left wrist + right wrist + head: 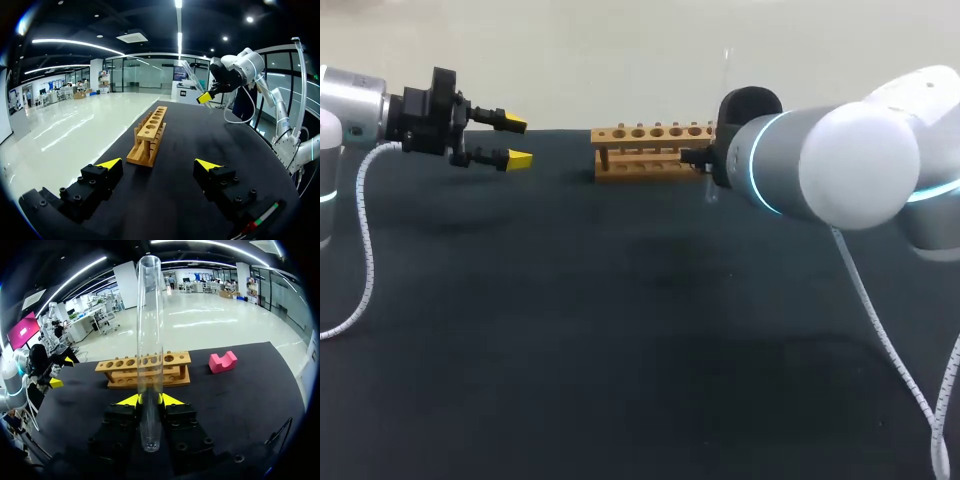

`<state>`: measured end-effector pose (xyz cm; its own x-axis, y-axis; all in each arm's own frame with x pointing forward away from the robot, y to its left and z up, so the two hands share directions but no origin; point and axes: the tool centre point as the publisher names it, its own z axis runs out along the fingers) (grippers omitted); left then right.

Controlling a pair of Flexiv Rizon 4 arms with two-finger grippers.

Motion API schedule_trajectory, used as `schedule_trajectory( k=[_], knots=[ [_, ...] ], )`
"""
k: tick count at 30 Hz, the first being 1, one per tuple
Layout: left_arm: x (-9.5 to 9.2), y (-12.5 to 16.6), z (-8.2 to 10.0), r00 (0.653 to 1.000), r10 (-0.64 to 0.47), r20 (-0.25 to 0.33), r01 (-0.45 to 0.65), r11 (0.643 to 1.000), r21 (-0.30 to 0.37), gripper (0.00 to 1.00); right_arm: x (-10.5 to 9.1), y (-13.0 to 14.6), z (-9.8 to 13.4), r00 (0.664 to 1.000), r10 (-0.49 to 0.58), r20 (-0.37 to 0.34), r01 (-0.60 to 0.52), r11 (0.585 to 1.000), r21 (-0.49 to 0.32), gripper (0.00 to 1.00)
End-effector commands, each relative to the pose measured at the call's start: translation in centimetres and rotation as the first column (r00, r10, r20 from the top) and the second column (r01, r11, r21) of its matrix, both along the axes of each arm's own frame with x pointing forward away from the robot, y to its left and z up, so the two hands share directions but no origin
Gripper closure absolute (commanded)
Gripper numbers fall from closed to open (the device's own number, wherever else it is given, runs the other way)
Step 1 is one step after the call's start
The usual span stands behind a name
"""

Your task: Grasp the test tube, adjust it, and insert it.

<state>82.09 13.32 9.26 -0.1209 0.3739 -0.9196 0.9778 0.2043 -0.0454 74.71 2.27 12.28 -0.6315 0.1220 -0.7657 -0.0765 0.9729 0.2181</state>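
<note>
the right hand (150, 400) grips the tube (150, 330), held above the surface (620, 350) just short of the rack (145, 369), and should line it up straight over one hole before lowering; the left hand (517, 142) hangs open.

LIGHTING CONDITIONS

Illumination is even and comes from overhead. In the head view the black table (620, 380) reads dark and matte. Faint, soft shadows lie below the left gripper (518, 141) and beside the wooden rack (655, 152). The right arm (840, 165) has a brightly lit white shell and a glowing cyan ring. The test tube (150, 340) carries pale vertical reflections.
</note>
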Motion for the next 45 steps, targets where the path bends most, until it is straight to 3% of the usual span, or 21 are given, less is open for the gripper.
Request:
schedule_trajectory(
  k=[1, 15, 25, 34, 45],
  knots=[
    [0.0, 0.0, -0.1, 1.000, 0.000, 0.003, 0.000, 1.000, -0.002, 0.00, 0.3, 0.4, -0.1, 0.998, -0.014, 0.059, 0.013, 1.000, 0.005, 1.00],
    [0.0, 0.0, -0.1, 1.000, 0.000, 0.003, 0.000, 1.000, -0.002, 0.00, 3.8, 1.1, 0.9, 0.958, -0.047, 0.283, 0.062, 0.997, -0.044, 1.00],
    [0.0, 0.0, -0.1, 1.000, 0.000, 0.003, 0.000, 1.000, -0.002, 0.00, 7.2, 1.4, 1.8, 0.899, -0.077, 0.432, 0.111, 0.992, -0.054, 1.00],
    [0.0, 0.0, -0.1, 1.000, 0.000, 0.003, 0.000, 1.000, -0.002, 0.00, 9.3, 1.6, 2.6, 0.863, -0.097, 0.496, 0.130, 0.991, -0.033, 1.00],
    [0.0, 0.0, -0.1, 1.000, 0.000, 0.003, 0.000, 1.000, -0.002, 0.00, 11.5, 1.5, 2.5, 0.842, -0.086, 0.532, 0.137, 0.989, -0.057, 1.00]
  ],
)
